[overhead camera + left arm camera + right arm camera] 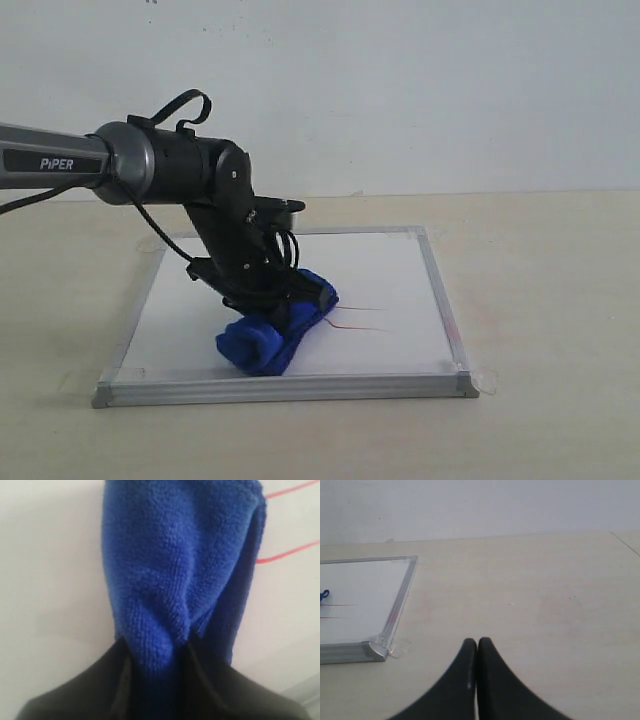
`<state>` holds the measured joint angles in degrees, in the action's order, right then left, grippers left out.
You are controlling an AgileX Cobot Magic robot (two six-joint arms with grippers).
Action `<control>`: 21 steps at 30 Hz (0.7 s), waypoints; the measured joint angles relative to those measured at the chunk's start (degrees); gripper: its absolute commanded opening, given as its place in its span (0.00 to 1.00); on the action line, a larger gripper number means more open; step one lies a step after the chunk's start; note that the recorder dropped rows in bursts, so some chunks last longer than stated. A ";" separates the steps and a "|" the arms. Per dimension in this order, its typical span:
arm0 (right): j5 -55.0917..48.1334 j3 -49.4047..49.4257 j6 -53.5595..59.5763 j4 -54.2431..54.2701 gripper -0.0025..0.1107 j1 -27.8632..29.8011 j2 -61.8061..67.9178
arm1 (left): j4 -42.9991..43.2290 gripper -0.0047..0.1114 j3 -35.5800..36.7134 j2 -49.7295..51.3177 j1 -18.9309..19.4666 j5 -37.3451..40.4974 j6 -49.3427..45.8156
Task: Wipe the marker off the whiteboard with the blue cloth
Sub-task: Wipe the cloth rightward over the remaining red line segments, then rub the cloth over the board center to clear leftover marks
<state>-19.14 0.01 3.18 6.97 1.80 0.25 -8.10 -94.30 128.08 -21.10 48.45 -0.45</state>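
The whiteboard (390, 270) lies flat on the table, silver frame all round. The blue cloth (275, 330) rests on its near middle, pressed under my left gripper (265, 290), which is shut on the cloth. Close up, the blue cloth (175, 570) fills the left wrist view, pinched between my black fingers (100, 685). Thin red marker lines (360, 318) run out from the cloth's right side, and two marker lines (287, 552) show beside it. My right gripper (477, 645) is shut and empty, hovering over bare table off the whiteboard's corner (377, 650).
The beige table (550, 300) surrounds the board, with a plain white wall behind. Clear tape (487, 379) holds the board's near right corner.
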 measured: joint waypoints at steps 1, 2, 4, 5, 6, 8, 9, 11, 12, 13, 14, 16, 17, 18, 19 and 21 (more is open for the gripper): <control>0.00 0.00 0.00 0.00 0.02 0.00 0.00 | -4.38 0.07 0.00 0.00 -0.83 0.00 -2.54; 0.00 0.00 0.00 0.00 0.02 0.00 0.00 | -6.59 0.07 0.00 0.00 -1.47 0.09 -4.11; 0.00 0.00 0.00 0.00 0.02 0.00 0.00 | -12.17 0.07 0.00 0.35 -4.77 -0.47 -8.19; 0.00 0.00 0.00 0.00 0.02 0.00 0.00 | -12.82 0.07 0.00 0.35 -6.11 -1.34 -9.08; 0.00 0.00 0.00 0.00 0.02 0.00 0.00 | -12.82 0.07 0.00 0.35 -6.84 -2.04 -9.32; 0.00 0.00 0.00 0.00 0.02 0.00 0.00 | -12.66 0.07 0.00 0.35 -7.95 -3.72 -9.92; 0.00 0.00 0.00 0.00 0.02 0.00 0.00 | -12.06 0.07 0.00 0.35 -8.22 -4.34 -10.03; 0.00 0.00 0.00 0.00 0.02 0.00 0.00 | -8.68 0.07 0.00 0.35 -8.38 -5.72 -8.84; 0.00 0.00 0.00 0.00 0.02 0.00 0.00 | -5.87 0.07 0.00 0.38 -7.35 -6.00 -6.46; 0.00 0.00 0.00 0.00 0.02 0.00 0.00 | -4.83 0.07 -0.11 0.38 -6.53 -5.86 -5.53; 0.00 0.00 0.00 0.00 0.02 0.00 0.00 | -3.13 0.07 -0.56 0.59 -4.17 -4.73 -4.08; 0.00 0.00 0.00 0.00 0.02 0.00 0.00 | -0.94 0.07 -2.35 0.58 1.88 -0.58 -2.55; 0.00 0.00 0.00 0.00 0.02 0.00 0.00 | -0.52 0.07 -3.25 0.58 4.77 1.36 -1.45; 0.00 0.00 0.00 0.00 0.02 0.00 0.00 | -0.14 0.07 -4.07 0.58 6.88 2.74 -0.05; 0.00 0.00 0.00 0.00 0.02 0.00 0.00 | -0.13 0.07 -4.71 0.58 8.21 3.31 0.45; 0.00 0.00 0.00 0.00 0.02 0.00 0.00 | -2.87 0.07 -5.98 0.58 8.82 2.85 0.80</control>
<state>-19.14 0.01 3.18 6.97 1.80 0.25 -10.97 -100.28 128.66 -12.28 51.30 0.35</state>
